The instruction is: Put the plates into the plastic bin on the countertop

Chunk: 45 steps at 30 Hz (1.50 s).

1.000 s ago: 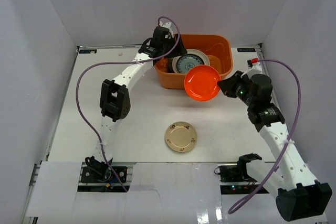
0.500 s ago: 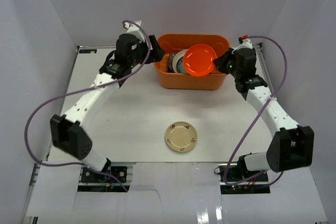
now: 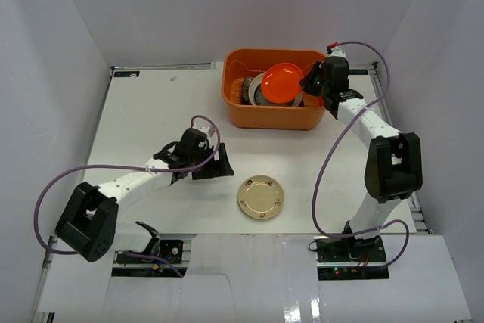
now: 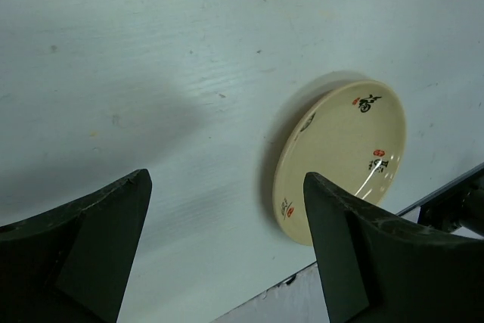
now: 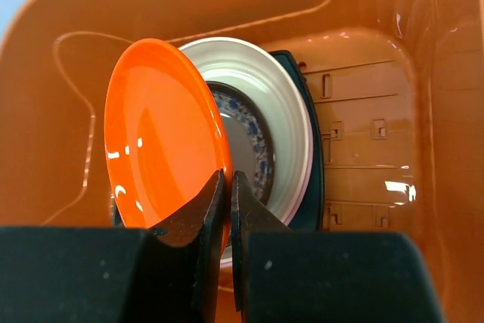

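The orange plate (image 5: 162, 134) hangs tilted inside the bin (image 5: 363, 156), pinched at its near rim by the clenched right hand (image 5: 228, 187), likely for setting onto the stacked plates (image 5: 280, 111) just beyond. The cream plate (image 4: 344, 156) lies flat on the table (image 4: 151, 51) just ahead of the left hand (image 4: 225, 183), which is spread wide and empty, seemingly lined up to take it.

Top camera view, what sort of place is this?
Likely a robot test cell rather than a kitchen: plain white walls enclose a white table, two robot arms are bolted at its near edge, and plates stand in an orange bin.
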Each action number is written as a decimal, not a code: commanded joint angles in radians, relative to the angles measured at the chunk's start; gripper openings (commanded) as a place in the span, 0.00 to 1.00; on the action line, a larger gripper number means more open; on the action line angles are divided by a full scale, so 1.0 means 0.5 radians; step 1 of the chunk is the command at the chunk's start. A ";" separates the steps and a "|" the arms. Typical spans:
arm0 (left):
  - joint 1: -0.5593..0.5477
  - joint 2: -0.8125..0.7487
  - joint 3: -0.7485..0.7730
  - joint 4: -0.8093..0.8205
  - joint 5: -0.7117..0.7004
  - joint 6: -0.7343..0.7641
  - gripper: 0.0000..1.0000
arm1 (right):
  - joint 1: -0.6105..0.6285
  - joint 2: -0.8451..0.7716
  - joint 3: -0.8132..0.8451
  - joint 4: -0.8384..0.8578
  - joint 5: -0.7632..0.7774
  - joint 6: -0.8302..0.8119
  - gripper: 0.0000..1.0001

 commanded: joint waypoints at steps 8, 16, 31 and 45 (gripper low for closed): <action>-0.323 0.413 0.212 0.160 0.206 0.012 0.89 | -0.007 0.118 0.256 -0.081 -0.003 -0.087 0.52; -0.363 0.582 0.200 0.151 0.087 0.040 0.73 | -0.004 -0.298 0.161 -0.152 -0.080 -0.108 0.80; -0.430 0.647 0.086 0.203 0.277 0.080 0.04 | 0.057 -1.416 -1.365 0.183 -0.436 0.119 0.77; -0.421 -0.040 0.637 -0.002 0.118 -0.025 0.00 | 0.109 -2.361 -2.164 -0.357 -0.488 0.220 0.08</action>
